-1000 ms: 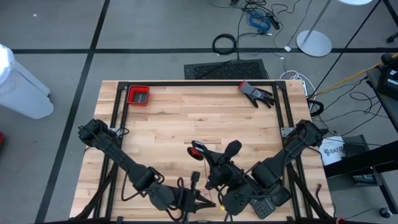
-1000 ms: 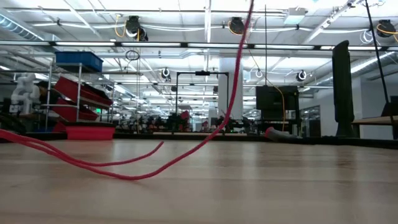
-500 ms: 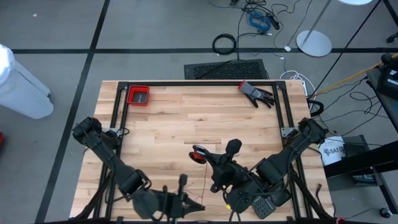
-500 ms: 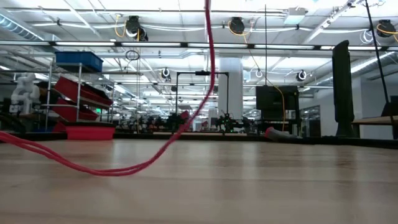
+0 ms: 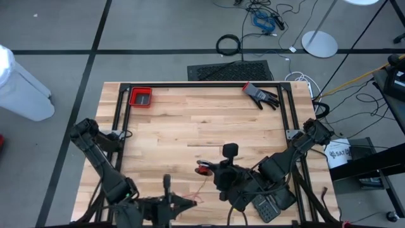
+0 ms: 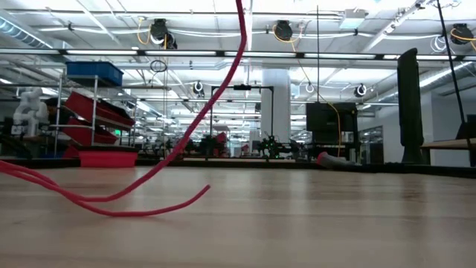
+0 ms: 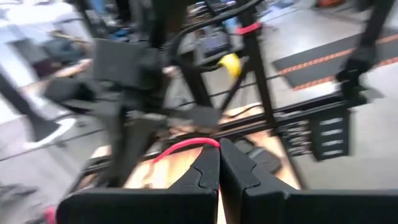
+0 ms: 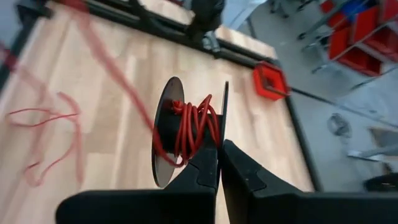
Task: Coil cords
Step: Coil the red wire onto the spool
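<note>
Judging by your right wrist view, you are partway through: several turns of red cord [image 8: 194, 127] sit on the black spool [image 8: 168, 134], pinched at its rim by the right gripper [image 8: 219, 163]. Loose cord lies on the table [image 8: 130, 81]. The left gripper [image 7: 219, 168] pinches the cord partway along; the low view shows slack rising.
</note>
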Controlling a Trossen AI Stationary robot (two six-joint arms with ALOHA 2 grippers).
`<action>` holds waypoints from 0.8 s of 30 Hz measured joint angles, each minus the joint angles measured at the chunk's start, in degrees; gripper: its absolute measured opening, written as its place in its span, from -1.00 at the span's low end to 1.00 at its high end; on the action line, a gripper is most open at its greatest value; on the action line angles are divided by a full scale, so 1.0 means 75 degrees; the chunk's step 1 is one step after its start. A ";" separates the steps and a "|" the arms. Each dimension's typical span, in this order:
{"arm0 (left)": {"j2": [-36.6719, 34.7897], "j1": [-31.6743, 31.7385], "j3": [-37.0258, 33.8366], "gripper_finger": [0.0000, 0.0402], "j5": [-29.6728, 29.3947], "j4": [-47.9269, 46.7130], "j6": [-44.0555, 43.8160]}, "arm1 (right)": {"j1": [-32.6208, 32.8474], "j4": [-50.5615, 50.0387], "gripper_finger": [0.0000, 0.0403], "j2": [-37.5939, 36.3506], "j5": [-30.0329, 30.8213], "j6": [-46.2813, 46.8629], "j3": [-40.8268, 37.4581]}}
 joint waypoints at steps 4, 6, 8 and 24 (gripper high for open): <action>0.0000 -0.0107 0.0000 -1.00 -0.0946 -0.0160 0.0035 | 0.0073 0.0033 -1.00 -0.0112 -0.0448 0.0120 0.0000; 0.0000 -0.0123 0.0000 -1.00 -0.1198 -0.0343 0.0034 | 0.0145 0.0091 -1.00 -0.0180 -0.0535 0.0124 0.0000; 0.0000 -0.0120 0.0000 -1.00 -0.1307 -0.0556 0.0015 | 0.0241 0.0166 -1.00 -0.0242 -0.0561 0.0125 0.0000; 0.0000 -0.0112 -0.0003 -1.00 -0.1569 -0.0961 -0.0052 | 0.1509 0.1774 -1.00 -0.0849 0.0281 -0.0234 0.0000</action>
